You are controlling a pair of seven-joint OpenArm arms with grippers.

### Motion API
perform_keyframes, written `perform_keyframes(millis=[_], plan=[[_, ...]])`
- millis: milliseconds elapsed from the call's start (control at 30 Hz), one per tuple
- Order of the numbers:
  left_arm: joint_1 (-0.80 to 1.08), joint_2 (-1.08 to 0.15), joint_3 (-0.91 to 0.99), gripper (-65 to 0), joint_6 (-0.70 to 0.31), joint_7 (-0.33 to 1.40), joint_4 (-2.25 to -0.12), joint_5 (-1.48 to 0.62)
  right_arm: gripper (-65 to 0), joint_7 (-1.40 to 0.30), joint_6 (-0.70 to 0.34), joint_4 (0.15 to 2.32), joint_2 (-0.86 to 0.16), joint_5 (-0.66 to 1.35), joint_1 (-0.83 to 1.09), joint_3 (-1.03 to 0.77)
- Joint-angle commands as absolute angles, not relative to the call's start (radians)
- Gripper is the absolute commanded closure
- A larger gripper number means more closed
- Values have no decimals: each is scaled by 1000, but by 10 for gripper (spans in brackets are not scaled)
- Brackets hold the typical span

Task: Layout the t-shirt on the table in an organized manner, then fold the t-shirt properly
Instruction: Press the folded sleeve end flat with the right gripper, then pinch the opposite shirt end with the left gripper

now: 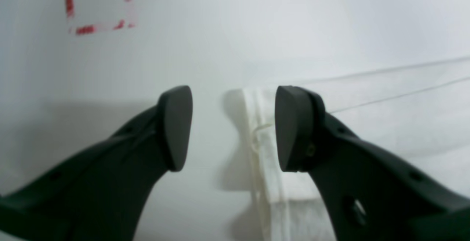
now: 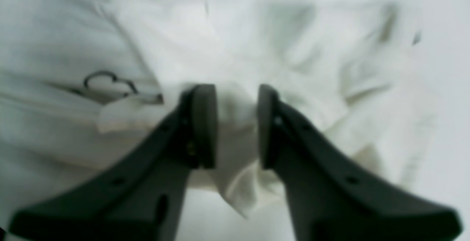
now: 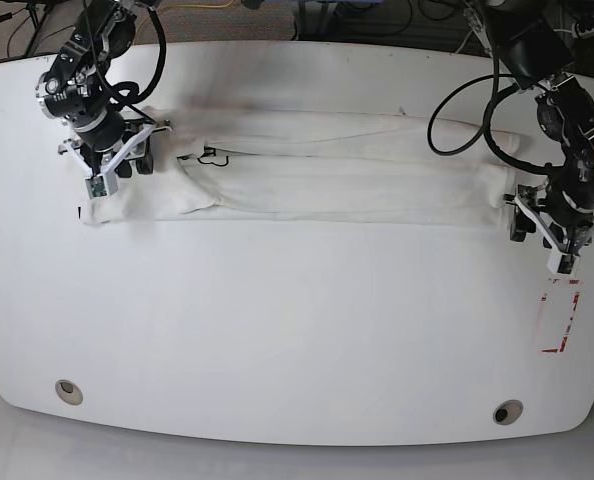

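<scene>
The table (image 3: 297,330) is seen from above in the base view, and the t-shirt (image 3: 317,180) is laid across its far half as a long, narrow band. The long axis of the band is run parallel to the far edge, from near the far-left corner to near the right edge, so that each end is met by one arm.

At the end toward the right edge, the left gripper (image 1: 233,127) is held with its jaws half open and nothing held between them. The folded hem edge of the shirt is seen just inside the right-hand pad, bare tabletop under the other, and the red-white tape rectangle (image 1: 99,6) beyond.

At the far-left end, the right gripper (image 2: 237,123) is drawn narrow above bunched cloth, with nothing held between its jaws. A small cloud outline (image 2: 108,83) is printed just to one side.

The coming move is judged to turn on both ends being taken together.
</scene>
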State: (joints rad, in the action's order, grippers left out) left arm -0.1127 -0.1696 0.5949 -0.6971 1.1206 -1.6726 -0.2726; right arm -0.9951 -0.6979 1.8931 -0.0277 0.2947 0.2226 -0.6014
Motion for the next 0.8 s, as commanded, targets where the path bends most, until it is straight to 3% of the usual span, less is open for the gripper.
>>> perform_keyframes(millis=[0,200,767], plan=[[-133,-179,634,-337,-698,1159,-1690,-341,-75,-920,-698,1842,-53,321,214,-601],[-133,-179,710,-339,-698,1268,-1661,-483,-90,-874,-698,1687,-101,325,205,-596],[-81,-285,691,-339,-698,1319,-1419,-639,-92,-851,-698,1676,-111,323,200,-596]])
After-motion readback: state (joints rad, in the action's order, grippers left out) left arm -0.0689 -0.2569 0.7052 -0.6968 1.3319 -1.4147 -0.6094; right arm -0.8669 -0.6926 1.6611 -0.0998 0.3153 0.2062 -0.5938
